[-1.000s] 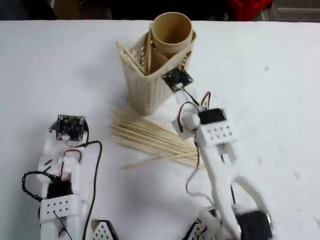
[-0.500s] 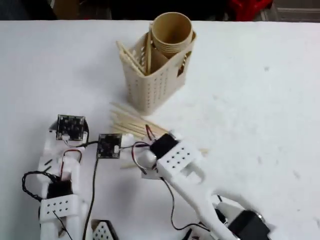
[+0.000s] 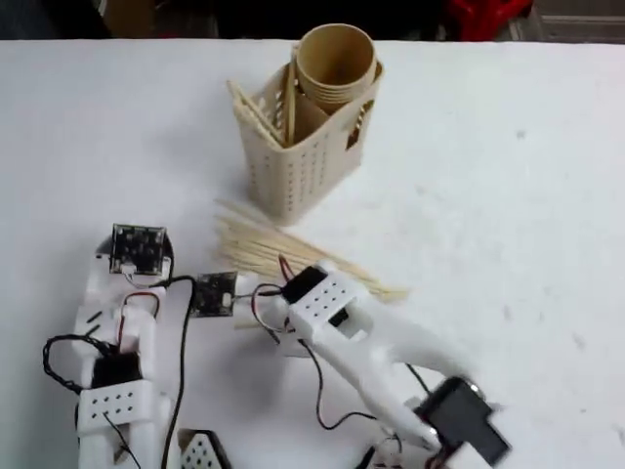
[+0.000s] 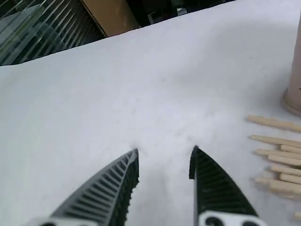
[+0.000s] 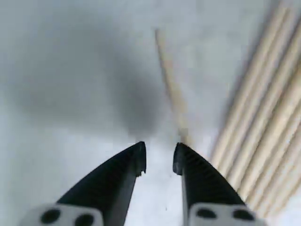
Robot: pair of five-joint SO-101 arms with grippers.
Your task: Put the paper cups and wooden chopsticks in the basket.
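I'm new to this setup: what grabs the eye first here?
A cream basket stands at the far side of the table, stacked paper cups inside. Before it lies a loose pile of wooden chopsticks, and the right claw hangs open just above a stray stick.

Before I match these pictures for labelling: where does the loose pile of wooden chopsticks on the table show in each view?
High view: the chopstick pile lies mid-table, in front of the basket, partly under the right arm.
Left wrist view: its stick ends lie to one side of the left gripper.
Right wrist view: it runs alongside the right gripper.
Shared landmark: the white table.
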